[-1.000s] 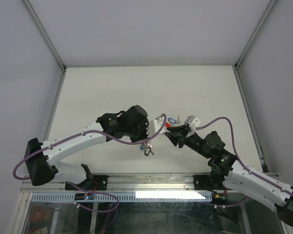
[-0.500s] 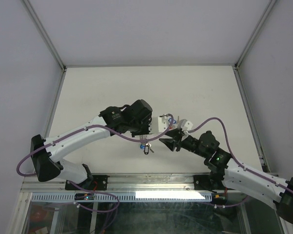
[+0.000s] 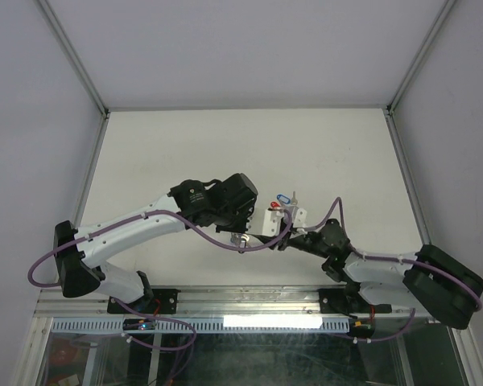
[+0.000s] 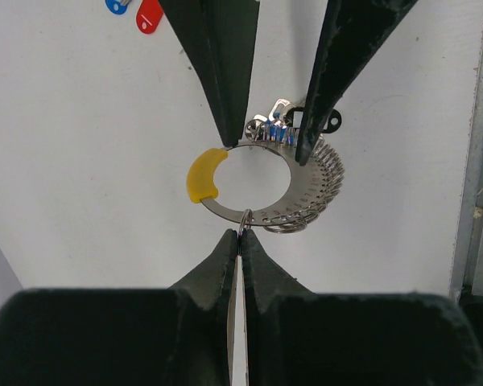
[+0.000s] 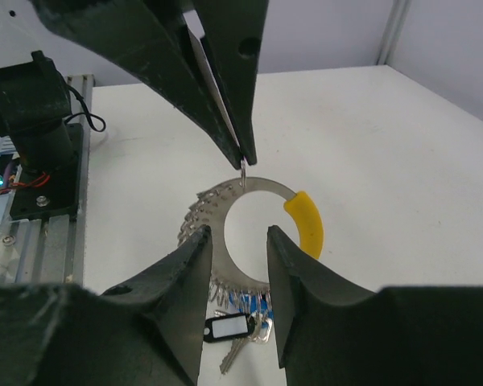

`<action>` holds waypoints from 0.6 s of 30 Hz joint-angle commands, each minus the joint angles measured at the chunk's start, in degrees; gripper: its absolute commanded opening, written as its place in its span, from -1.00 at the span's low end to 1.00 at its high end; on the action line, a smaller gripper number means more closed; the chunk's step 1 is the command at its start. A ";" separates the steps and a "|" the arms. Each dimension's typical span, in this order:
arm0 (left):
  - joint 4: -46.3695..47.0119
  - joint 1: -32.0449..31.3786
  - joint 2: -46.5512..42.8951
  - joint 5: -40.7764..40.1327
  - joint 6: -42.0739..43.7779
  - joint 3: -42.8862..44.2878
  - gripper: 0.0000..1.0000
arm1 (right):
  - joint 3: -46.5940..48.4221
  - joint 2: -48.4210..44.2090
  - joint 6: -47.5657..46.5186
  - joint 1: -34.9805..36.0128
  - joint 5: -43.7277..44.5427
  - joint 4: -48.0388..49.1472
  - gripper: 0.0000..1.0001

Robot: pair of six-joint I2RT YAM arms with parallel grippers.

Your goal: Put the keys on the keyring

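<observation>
- The left pincer (image 4: 240,235) is closed tight, its two tips pinching a small thin metal loop hooked on the near rim of the keyring (image 4: 266,217) and holding it above the white table (image 4: 80,161).
- The ring's yellow arc (image 4: 203,175) sits just left of that grip.
- The right pincer (image 5: 238,235) stands partly apart and faces the left one across the ring, with one finger on each side of the ring's opening.
- A bunch of keys (image 4: 272,129) hangs on the ring's far rim, between the right pincer's fingers.
- A blue tag (image 4: 115,5) and a red tag (image 4: 149,16) lie on the table, well beyond the ring and to the left pincer's left.
</observation>
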 commanded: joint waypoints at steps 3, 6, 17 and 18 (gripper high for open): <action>0.34 -1.04 -0.79 0.26 2.11 2.52 -1.00 | 3.50 7.86 1.07 -0.32 -4.57 20.17 -0.27; 0.34 -1.25 -0.85 0.44 2.44 2.39 -1.00 | 3.86 10.32 2.22 -0.90 -5.44 22.98 -0.27; 0.44 -1.53 -1.23 0.90 3.20 1.94 -1.00 | 6.72 16.54 9.13 -5.52 -14.28 25.08 -0.27; 0.42 -1.53 -1.16 0.96 3.20 1.94 -1.00 | 7.06 17.04 9.85 -5.81 -15.34 25.04 -0.27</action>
